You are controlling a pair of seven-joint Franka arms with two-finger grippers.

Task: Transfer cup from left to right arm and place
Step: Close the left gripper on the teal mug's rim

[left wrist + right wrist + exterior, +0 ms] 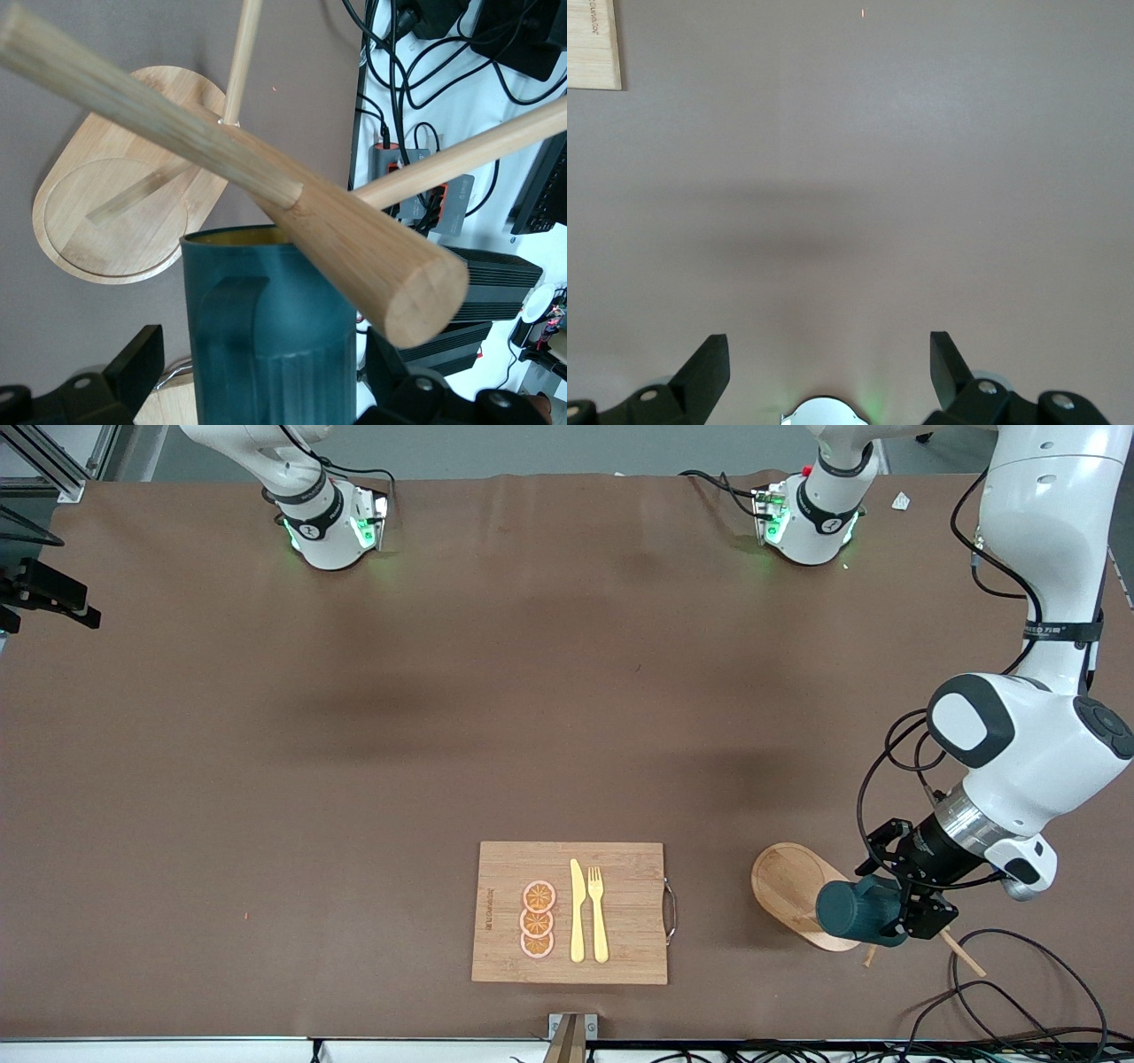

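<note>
Left gripper (895, 908): fingers spread wide on either side of the cup (858, 911), not visibly pressing it; I judge the grasp not yet made.
Cup: dark teal, mustard-yellow inside, between the left gripper's fingers (137, 363), hanging on the wooden mug stand (120, 212) at the left arm's end of the table; its handle faces the wrist camera.
Stand pegs: a thick wooden peg (354, 239) crosses just over the cup's rim, and thinner pegs branch off close by.
Right gripper (828, 354): released, fingers apart, waiting over bare brown table (877, 159); only a corner of the cutting board (592, 44) shows.
Cutting board: well apart from the left gripper, toward the table's middle, carrying orange slices (538, 919), a yellow knife (577, 912) and a fork (598, 912).
Step in hand: closing on the cup.
How to do it well: centre the fingers on the cup's body clear of the handle, clamp firmly, then slide the cup off along its peg rather than straight up, so the rim does not snag.
</note>
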